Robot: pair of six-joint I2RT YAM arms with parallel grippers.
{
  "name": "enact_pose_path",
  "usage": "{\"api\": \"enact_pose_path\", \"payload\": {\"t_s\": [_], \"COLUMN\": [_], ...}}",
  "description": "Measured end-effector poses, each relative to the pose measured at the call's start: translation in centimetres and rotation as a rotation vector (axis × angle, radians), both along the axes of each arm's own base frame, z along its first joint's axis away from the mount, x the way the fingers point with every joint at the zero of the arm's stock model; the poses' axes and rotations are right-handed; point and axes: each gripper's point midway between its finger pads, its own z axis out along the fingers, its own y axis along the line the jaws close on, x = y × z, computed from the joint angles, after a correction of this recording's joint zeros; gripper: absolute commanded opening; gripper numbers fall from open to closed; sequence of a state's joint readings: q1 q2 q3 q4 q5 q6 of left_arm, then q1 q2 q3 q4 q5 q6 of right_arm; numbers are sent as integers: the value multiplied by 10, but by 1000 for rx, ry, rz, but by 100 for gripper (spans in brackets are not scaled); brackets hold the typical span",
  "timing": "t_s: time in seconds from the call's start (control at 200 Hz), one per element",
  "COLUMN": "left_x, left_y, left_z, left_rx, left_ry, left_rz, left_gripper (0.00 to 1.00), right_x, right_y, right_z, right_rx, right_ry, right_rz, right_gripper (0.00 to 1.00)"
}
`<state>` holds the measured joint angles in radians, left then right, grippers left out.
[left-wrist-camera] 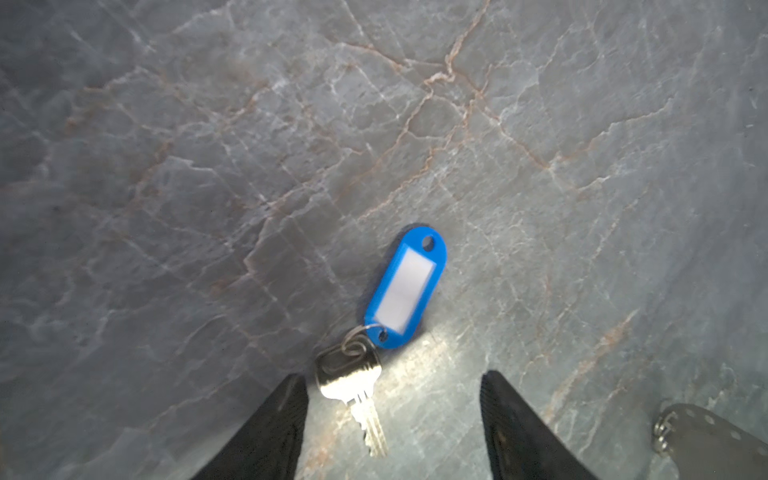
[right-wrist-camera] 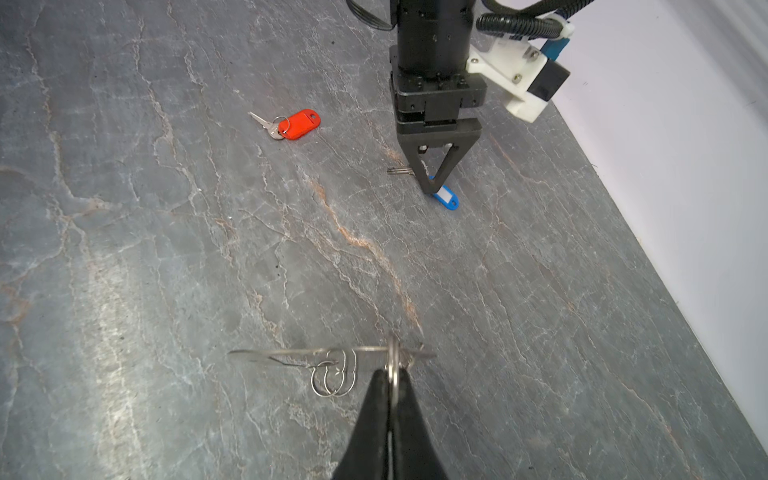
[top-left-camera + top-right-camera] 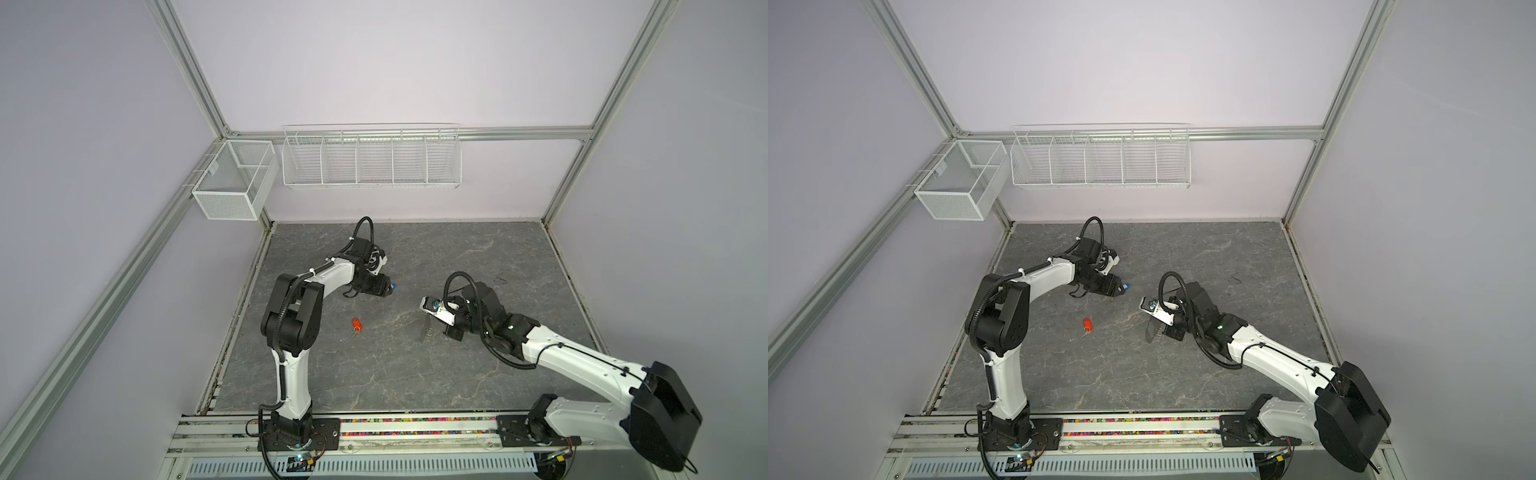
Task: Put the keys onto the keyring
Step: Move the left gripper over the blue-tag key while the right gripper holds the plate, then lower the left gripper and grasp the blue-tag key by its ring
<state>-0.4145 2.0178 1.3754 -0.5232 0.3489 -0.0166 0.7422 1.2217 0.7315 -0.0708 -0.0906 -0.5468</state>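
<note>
Surface [image 3: 374, 374]: grey marbled slab, both keys lying on it
Left tool [image 1: 394, 377]: low over the surface, fingers spread wide, gripping nothing
Right tool [image 2: 390, 376]: pinched tight on a silver ring of the keyring
Keyring [image 2: 291, 353]: flat dark holder, seen edge-on in the right wrist view, held by the right tool, with loose silver rings hanging from its edge
Blue-tag key [image 1: 401, 291]: flat on the surface between the left tool's fingers, its head just beside one finger
Orange-red-tag key [image 2: 297, 124]: flat on the surface, well apart from both tools
</note>
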Motion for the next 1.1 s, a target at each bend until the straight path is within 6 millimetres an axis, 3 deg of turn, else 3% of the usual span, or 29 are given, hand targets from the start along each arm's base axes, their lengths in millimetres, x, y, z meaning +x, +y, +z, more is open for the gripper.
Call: {"api": "enact_pose_path", "payload": {"t_s": [0.15,0.37,0.52,0.625,0.825,0.945,1.1], "left_x": [-14,-52,-71,-61,-21,-13,-18], "left_y": [-14,-42,-36,-25,-18,-19,-27], "left_z": [0,3,6,17,45,34,7], "left_rx": [-59,-141,-151,-94,7,87,192], "left_ry": [4,49,66,-2,-162,-188,-170], "left_rz": [9,18,69,93,122,114,75], "left_gripper": [67,67,67,63,54,50,45], "right_x": [0,7,10,12,11,11,11], "right_y": [-1,-11,-19,-22,-22,-22,-22], "right_z": [0,8,15,15,14,14,14], "right_rx": [3,31,55,63,71,75,77], "right_ry": [3,0,1,10,25,31,36], "right_rz": [-1,-25,-37,-42,-40,-40,-44], "right_gripper": [7,7,7,7,7,7,7]}}
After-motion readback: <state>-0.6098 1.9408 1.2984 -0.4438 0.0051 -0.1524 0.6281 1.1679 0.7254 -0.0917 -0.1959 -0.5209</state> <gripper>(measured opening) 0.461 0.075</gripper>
